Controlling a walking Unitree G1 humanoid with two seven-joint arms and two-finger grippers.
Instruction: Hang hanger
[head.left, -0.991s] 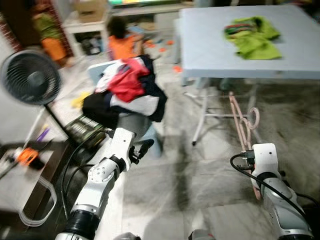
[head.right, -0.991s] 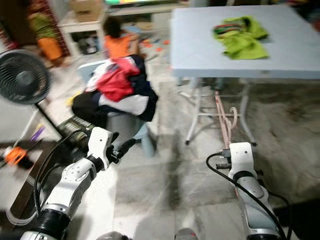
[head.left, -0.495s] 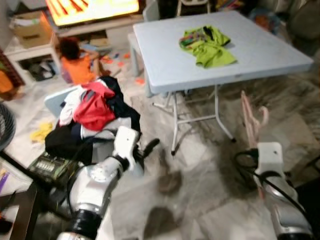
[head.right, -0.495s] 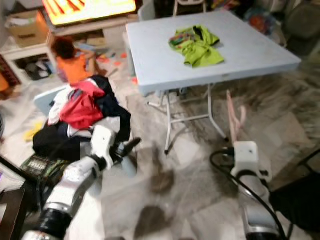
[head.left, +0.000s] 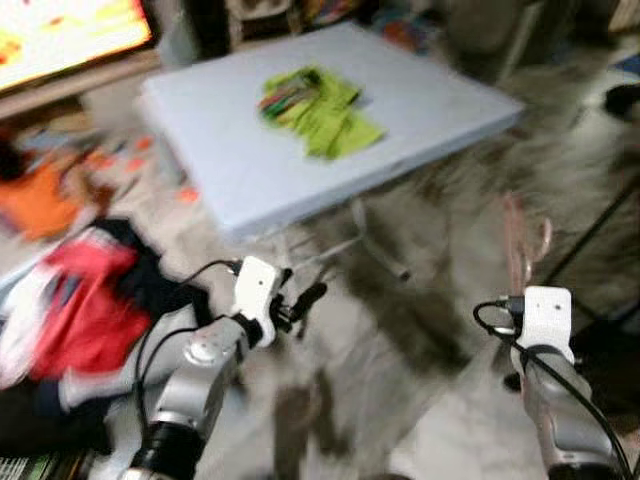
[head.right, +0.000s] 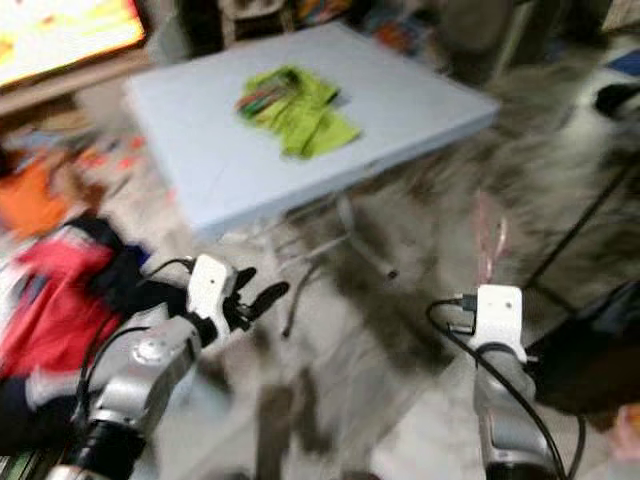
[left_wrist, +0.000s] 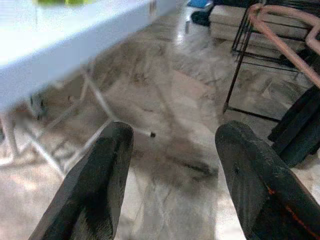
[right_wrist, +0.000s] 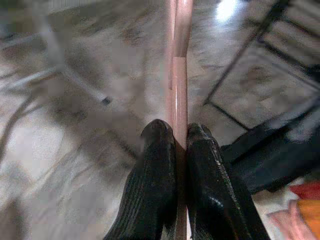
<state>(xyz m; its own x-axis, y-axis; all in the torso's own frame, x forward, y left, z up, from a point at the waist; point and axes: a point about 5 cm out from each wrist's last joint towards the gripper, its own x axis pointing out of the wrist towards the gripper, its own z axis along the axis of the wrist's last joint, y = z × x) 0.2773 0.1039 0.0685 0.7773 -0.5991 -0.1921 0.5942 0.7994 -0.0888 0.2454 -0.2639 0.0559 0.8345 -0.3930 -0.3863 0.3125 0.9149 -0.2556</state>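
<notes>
I am clamping my right gripper on the thin pink plastic hanger, upright at my near right, while my left gripper is hovering with fingers apart before the pale blue folding table.

Pale blue folding table with green cloth on top, red-and-dark clothes pile, marbled floor

Bare floor ahead — table left, black rack right

Blurred head views; floor-facing wrist views
</notes>
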